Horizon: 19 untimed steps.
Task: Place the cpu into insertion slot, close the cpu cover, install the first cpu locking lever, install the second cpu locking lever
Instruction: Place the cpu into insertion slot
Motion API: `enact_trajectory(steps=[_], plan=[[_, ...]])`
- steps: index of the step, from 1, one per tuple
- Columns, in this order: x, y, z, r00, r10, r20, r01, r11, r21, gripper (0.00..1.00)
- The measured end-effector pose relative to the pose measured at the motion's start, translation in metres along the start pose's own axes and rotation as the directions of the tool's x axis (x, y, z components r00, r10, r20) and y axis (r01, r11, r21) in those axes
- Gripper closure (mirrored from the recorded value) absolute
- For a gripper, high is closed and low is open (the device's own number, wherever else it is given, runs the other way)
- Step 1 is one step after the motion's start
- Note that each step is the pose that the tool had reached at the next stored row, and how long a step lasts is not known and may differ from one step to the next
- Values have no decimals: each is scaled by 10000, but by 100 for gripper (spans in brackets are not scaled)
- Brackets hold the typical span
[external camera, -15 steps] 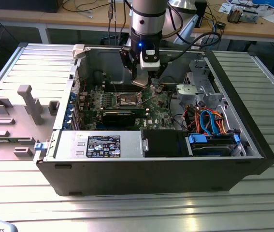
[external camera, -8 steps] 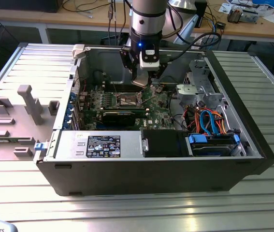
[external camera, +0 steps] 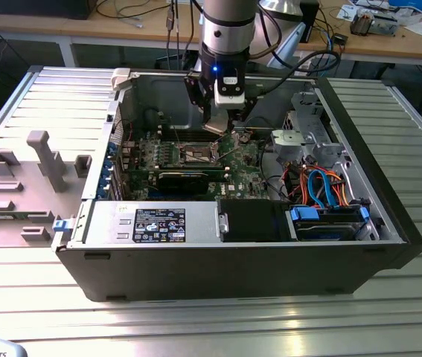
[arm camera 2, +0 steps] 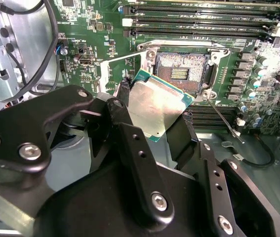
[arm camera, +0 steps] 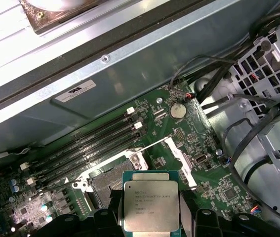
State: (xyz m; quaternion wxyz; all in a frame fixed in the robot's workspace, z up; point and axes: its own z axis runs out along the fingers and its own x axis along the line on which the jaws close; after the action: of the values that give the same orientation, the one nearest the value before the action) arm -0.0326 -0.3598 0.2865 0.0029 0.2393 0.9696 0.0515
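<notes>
My gripper (arm camera 2: 154, 112) is shut on the cpu (arm camera 2: 155, 104), a thin silvery-tan square with a green edge, held by two opposite sides between black fingers (arm camera 2: 124, 97). The cpu (arm camera: 151, 205) hangs just above and beside the insertion slot (arm camera: 106, 185), whose dark middle (arm camera 2: 181, 71) is uncovered. The cpu cover (arm camera: 183, 160) stands swung open next to the slot. A thin metal locking lever (arm camera 2: 223, 121) sticks out loose by the slot's corner. In the exterior view the gripper (external camera: 218, 125) is low inside the open computer case, over the slot (external camera: 198, 152).
The green circuit board (external camera: 248, 167) lies on the case floor, with memory slots (arm camera 2: 199, 22) behind the socket and a long black card (external camera: 188, 178) in front. A metal drive cage (external camera: 307, 134) and orange and blue cables (external camera: 322, 190) are at the exterior view's right.
</notes>
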Motion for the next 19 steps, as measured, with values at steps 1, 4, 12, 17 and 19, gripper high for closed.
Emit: enact_trajectory(steps=[1, 4, 12, 17, 19], plan=[[1, -1, 0, 10000, 0, 0, 0, 10000, 4, 46], [2, -2, 2, 10000, 1, 1, -1, 10000, 3, 46], [2, -2, 3, 10000, 51, 6, -51, 10000, 2, 46], [2, -2, 3, 9999, 110, 12, -110, 9999, 1, 46], [2, -2, 3, 9999, 139, 14, -139, 9999, 1, 46]])
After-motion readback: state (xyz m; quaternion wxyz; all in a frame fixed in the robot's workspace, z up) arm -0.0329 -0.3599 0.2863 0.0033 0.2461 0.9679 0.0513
